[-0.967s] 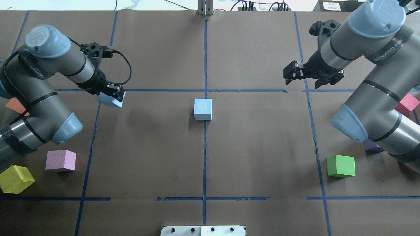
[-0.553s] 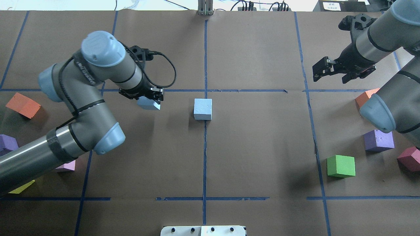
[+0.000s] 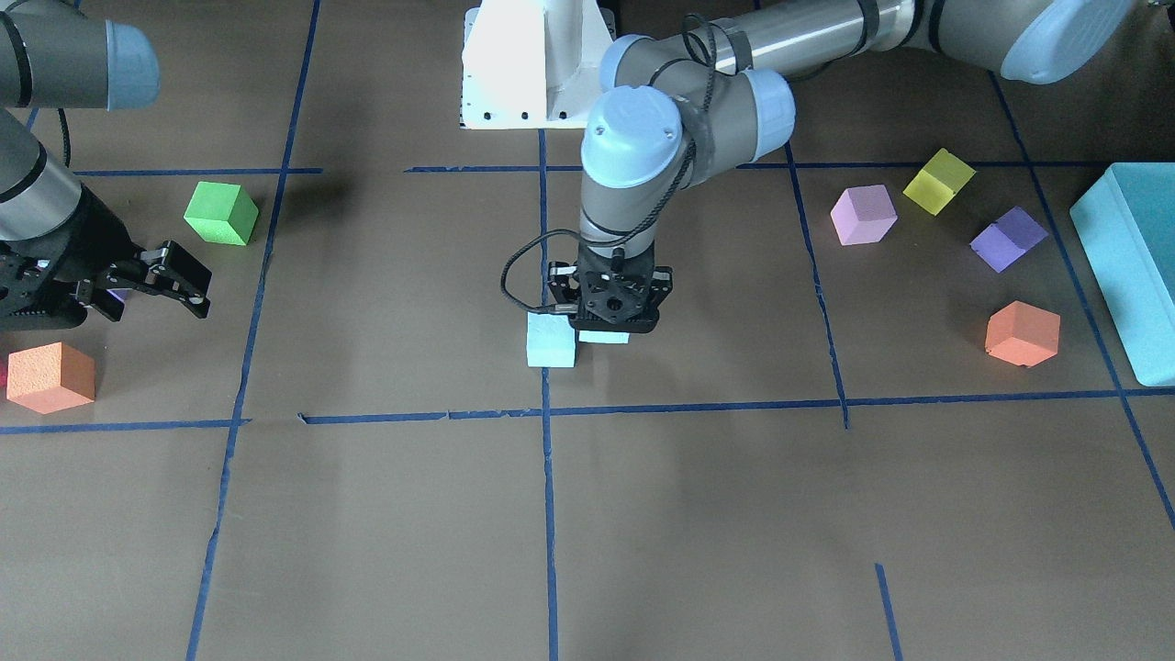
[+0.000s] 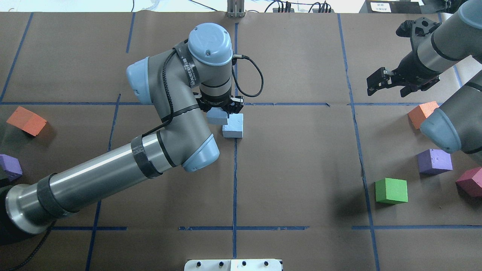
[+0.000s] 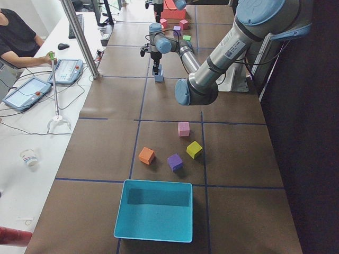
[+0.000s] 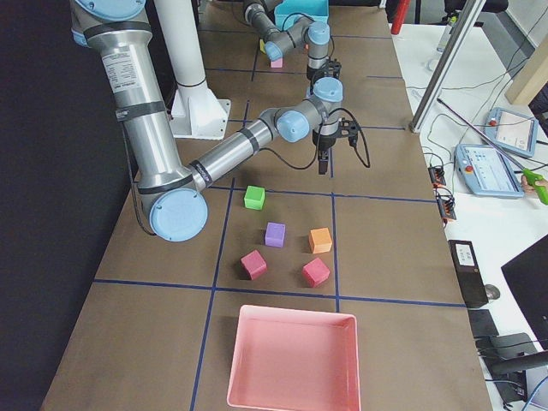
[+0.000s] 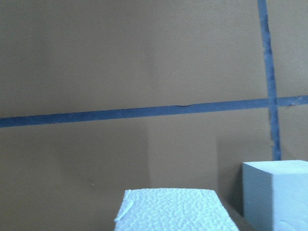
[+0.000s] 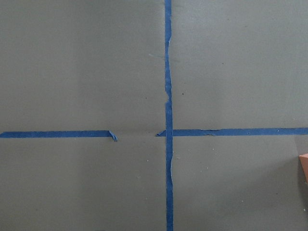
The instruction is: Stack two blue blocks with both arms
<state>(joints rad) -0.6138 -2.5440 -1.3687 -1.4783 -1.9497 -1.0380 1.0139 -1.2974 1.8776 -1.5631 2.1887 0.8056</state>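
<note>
One blue block (image 4: 234, 128) rests on the table at the centre tape cross; it also shows in the front view (image 3: 551, 347) and at the left wrist view's lower right (image 7: 276, 192). My left gripper (image 4: 222, 110) is shut on the second blue block (image 4: 216, 117) and holds it well above the table, beside the resting block and overlapping its far-left corner in the top view. The held block shows under the gripper (image 3: 612, 317) in the front view (image 3: 606, 337) and at the bottom of the left wrist view (image 7: 173, 211). My right gripper (image 4: 376, 84) is open and empty, far off to the right.
Green (image 4: 391, 191), purple (image 4: 435, 161), orange (image 4: 421, 113) and maroon (image 4: 470, 181) cubes lie on the right. Orange (image 4: 26, 120) and purple (image 4: 9, 166) cubes lie on the left. A teal box (image 3: 1134, 266) and a pink tray (image 6: 295, 360) stand at the table's ends.
My left arm has swung right with the blue block, from the left third of the table to beside the centre block. My right gripper has drawn back to the right.
</note>
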